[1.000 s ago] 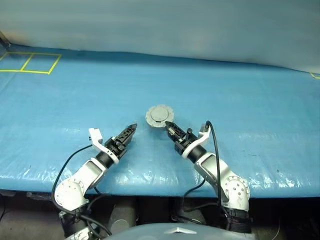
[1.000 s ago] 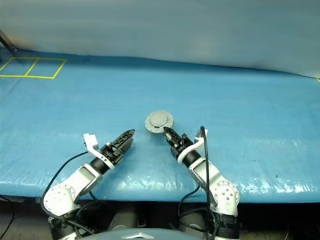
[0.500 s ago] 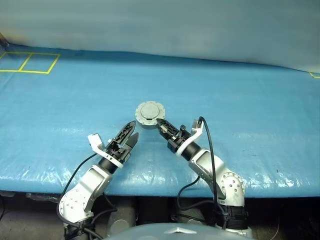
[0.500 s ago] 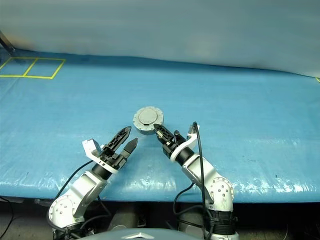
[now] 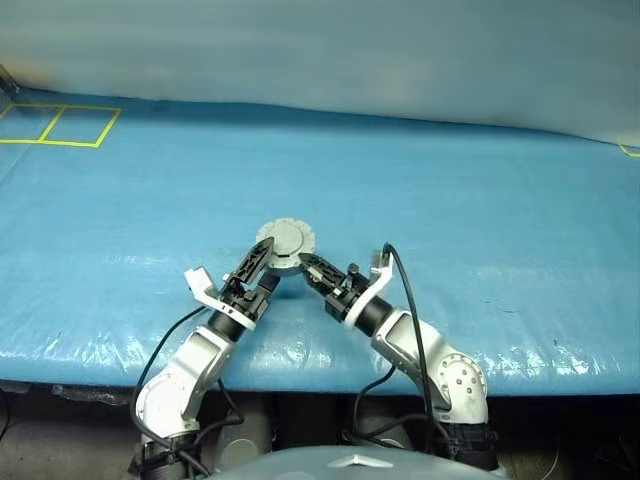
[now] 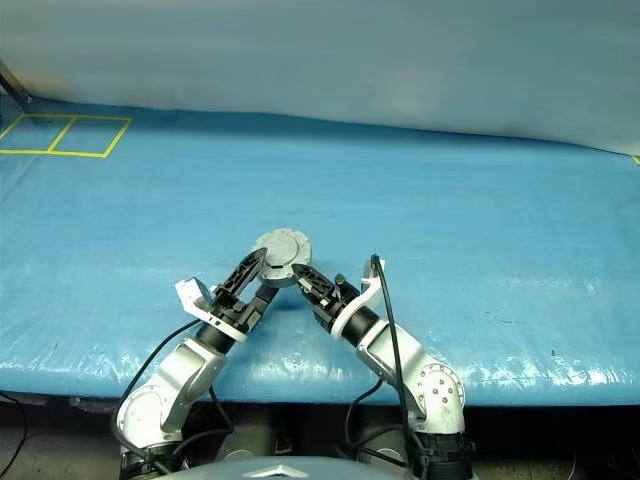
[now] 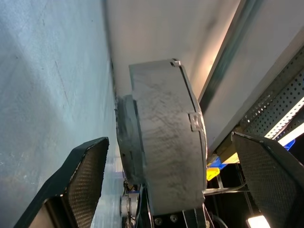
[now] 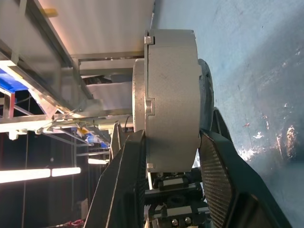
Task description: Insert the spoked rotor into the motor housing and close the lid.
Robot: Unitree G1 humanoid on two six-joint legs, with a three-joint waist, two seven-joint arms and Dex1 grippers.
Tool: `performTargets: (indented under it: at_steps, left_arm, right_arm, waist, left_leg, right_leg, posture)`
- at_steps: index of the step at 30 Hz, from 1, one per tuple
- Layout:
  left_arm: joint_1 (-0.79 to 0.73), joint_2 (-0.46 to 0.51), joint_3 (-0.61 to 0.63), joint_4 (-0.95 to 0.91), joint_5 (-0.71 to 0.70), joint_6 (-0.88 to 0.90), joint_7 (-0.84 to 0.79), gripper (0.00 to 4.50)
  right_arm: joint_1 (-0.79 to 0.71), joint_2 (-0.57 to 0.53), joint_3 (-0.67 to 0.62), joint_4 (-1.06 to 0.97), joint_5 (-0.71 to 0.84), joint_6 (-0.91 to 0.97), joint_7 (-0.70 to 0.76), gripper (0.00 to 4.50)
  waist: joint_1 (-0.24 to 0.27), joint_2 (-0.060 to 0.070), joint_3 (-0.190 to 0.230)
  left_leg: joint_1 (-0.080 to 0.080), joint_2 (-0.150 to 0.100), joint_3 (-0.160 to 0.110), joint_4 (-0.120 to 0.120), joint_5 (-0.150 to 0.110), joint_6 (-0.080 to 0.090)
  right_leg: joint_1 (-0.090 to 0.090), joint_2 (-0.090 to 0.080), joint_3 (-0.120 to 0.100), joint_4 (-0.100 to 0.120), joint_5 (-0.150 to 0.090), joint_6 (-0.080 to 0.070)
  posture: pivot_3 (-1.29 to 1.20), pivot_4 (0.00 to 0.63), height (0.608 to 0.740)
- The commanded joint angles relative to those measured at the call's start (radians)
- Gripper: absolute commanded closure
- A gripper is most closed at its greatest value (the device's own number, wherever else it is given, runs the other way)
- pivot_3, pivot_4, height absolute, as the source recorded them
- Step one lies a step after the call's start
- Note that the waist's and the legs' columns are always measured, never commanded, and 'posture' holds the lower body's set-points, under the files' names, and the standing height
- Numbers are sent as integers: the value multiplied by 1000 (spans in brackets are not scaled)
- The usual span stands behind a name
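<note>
Seen from the left eye: motor housing (image 5: 284,243) lifted off the blue worktop (image 5: 480,200), lid (image 5: 287,237) apparently closed with its plain grey face up, pinched at the near edge by the right tool (image 5: 303,263); left tool (image 5: 262,266) spread wide, one finger on either side of the housing's left rim, not clamped. Best here to bring the left in squarely before closing, so the handover or two-handed hold stays balanced. Right eye view: same arrangement, both tools meeting at the housing above the worktop, nothing else close by. Left wrist view: grey rim of the housing standing edge-on between the fingers (image 7: 80,175), clear gaps on both sides; worth centring so both pads land on the flat wall rather than on the notched flange. Right wrist view: fingers (image 8: 216,180) pressed against both faces of the housing, a firm hold; should not loosen until the left has closed. Spoked rotor unseen, presumably inside; cannot tell.
</note>
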Motion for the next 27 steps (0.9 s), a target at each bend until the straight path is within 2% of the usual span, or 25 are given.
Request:
performTargets:
  at_steps: [1, 4, 5, 6, 10, 11, 12, 17, 19, 21, 22, 27]
  left_arm:
    - [-22, -12, -22, 0, -17, -6, 15, 0]
    - [-26, -15, -34, 7, -10, -9, 56, 0]
    - [-24, -21, -36, 2, -15, -14, 67, 356]
    - [-19, -28, -38, -9, -22, -20, 80, 516]
    - [-6, -32, -45, -37, -46, -42, 108, 1892]
    - [-4, -32, -47, -45, -50, -49, 120, 2076]
    - [-2, -31, -49, -51, -53, -56, 128, 2072]
    - [-28, -15, -51, -80, -60, -106, 205, 2073]
    - [-75, 1, -36, -70, -52, -133, 227, 2072]
    - [-140, 23, -14, -34, -25, -157, 246, 2072]
    - [-182, 40, -6, -3, 10, -169, 245, 2072]
    - [-370, 88, 28, 174, 128, -213, 228, 2072]
  right_arm:
    - [-13, 2, 17, -96, 61, 1, 27, 3223]
    - [-11, -5, 24, -101, 65, 1, 32, 3223]
    - [-11, -9, 27, -104, 64, 3, 34, 3223]
    - [-11, -15, 27, -110, 46, 2, 45, 3223]
    - [-12, -46, 25, -133, -51, -10, 103, 3223]
    - [-14, -92, 33, -148, -128, 0, 167, 3223]
    - [-15, -126, 39, -158, -183, 7, 216, 3223]
    - [39, -216, 39, -174, -346, -24, 346, 1528]
    - [49, -300, 71, -204, -508, -32, 376, 856]
    - [48, -421, 159, -231, -760, -56, 393, 155]
    - [60, -442, 179, -235, -835, -88, 400, 0]
    - [95, -483, 259, -241, -1156, -274, 449, 0]
  waist:
    - [1, 0, 0]
    - [1, 0, 0]
    - [2, 0, 0]
    - [2, 0, 0]
    - [0, 0, 0]
    - [1, 0, 0]
    - [2, 0, 0]
    - [4, -1, 0]
    - [3, 0, 0]
    - [9, -1, 0]
    - [12, -2, -1]
    - [22, -2, -1]
  left_leg:
    - [0, 0, 0, 0, 0, 0]
    - [0, 0, 0, 0, 0, 0]
    - [0, 0, 0, 0, 0, 0]
    - [0, 0, 0, 0, 0, 0]
    - [0, 0, 0, 0, 0, 0]
    - [0, 0, 0, 0, 0, 0]
    - [0, 0, 0, 0, 0, 0]
    - [1, 0, 0, 1, 0, 0]
    - [1, 0, 0, 1, 0, 0]
    - [1, 0, 0, 1, 0, 0]
    - [1, -1, 0, 2, 1, 0]
    - [2, -6, 0, 2, 2, -1]
  right_leg:
    - [0, 0, 0, 0, 0, 0]
    - [0, 0, 0, 0, 0, 0]
    - [0, 0, 0, 0, 0, 0]
    - [0, 0, 0, 0, 0, 0]
    - [0, 0, 0, 0, 0, 0]
    - [0, 0, 0, 0, 0, 0]
    - [0, 1, 0, 0, 0, 0]
    - [1, 0, 0, 0, 0, 0]
    - [1, 1, 0, 0, 0, 0]
    - [1, 1, 0, 0, 0, 0]
    - [2, 1, 0, 0, 0, 0]
    - [3, 3, 1, 0, 1, 0]
  posture:
    - [0, 150, 740]
    - [0, 150, 740]
    - [0, 150, 740]
    - [0, 150, 740]
    - [0, 150, 740]
    - [0, 150, 740]
    - [0, 150, 740]
    - [0, 150, 740]
    - [0, 150, 740]
    - [0, 150, 740]
    - [0, 150, 740]
    - [0, 150, 740]
